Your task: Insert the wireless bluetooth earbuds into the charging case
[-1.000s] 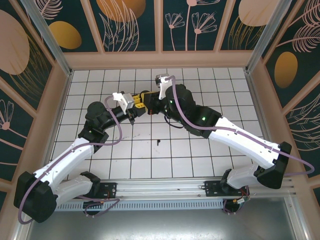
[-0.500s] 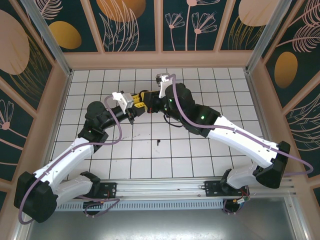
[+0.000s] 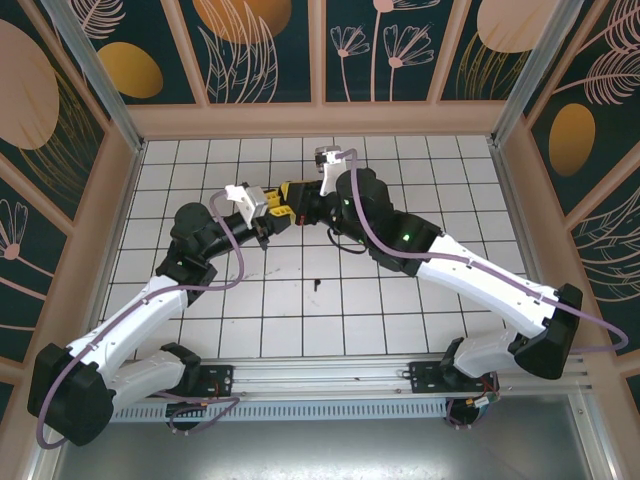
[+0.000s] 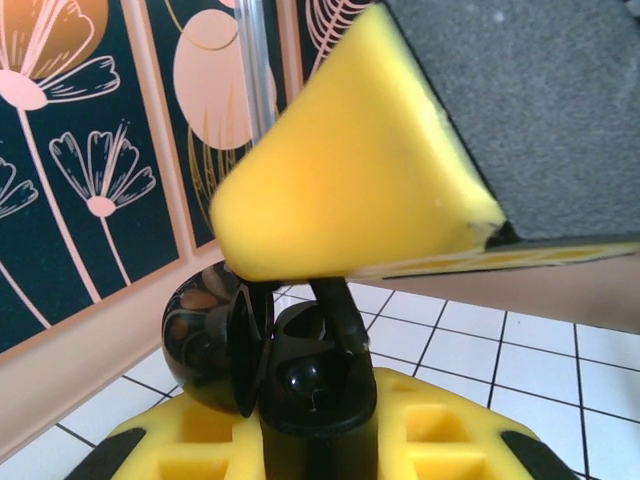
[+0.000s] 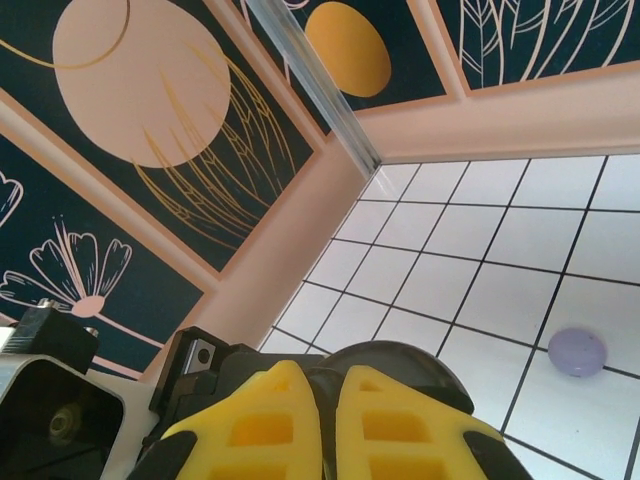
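A blurred yellow finger (image 4: 350,170) partly hides the black case (image 4: 310,390).

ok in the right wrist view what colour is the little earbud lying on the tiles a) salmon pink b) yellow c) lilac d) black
c: the lilac earbud lies on the white tiled table, to the right of the right gripper.

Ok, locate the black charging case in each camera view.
Top external: black charging case, upper centre, largely hidden where both arms meet.
Left wrist: case bottom centre, open, clamped in the left pincer.
Right wrist: its dark dome bottom centre, behind the shut right pincer.
Shared landmark: the white grid table.
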Controlling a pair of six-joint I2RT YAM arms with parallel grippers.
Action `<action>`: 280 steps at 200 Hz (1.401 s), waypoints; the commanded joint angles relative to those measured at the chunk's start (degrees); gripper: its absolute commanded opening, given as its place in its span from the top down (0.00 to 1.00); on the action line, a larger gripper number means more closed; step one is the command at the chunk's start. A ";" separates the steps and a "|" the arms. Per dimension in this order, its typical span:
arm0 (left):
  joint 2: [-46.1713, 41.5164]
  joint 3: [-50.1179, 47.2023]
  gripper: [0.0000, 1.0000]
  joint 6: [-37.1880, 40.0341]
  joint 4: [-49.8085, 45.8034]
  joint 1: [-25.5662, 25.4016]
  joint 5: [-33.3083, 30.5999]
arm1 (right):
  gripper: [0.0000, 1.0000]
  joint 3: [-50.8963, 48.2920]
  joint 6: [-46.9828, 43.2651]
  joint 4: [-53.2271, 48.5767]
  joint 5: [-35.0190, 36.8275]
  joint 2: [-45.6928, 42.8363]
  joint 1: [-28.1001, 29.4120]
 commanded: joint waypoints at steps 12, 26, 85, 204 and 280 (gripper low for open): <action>-0.94 1.43 1.00 0.90 0.19 -0.85 4.34 | 0.95 -1.23 -3.87 5.55 1.63 -1.83 0.01; -1.11 1.56 1.00 0.89 0.01 -0.85 4.34 | 0.95 -1.29 -4.16 5.14 1.94 -1.48 0.01; -0.94 2.47 1.00 0.52 -1.19 -0.84 3.56 | 0.96 -3.41 -4.26 5.49 2.25 -2.01 0.35; 0.73 3.10 1.00 -0.99 0.28 -0.85 4.17 | 0.95 -8.41 -6.22 11.66 1.75 -7.01 2.29; 0.03 3.19 1.00 -1.25 0.18 -0.85 4.60 | 0.95 -10.77 -5.40 12.94 2.84 -5.91 2.47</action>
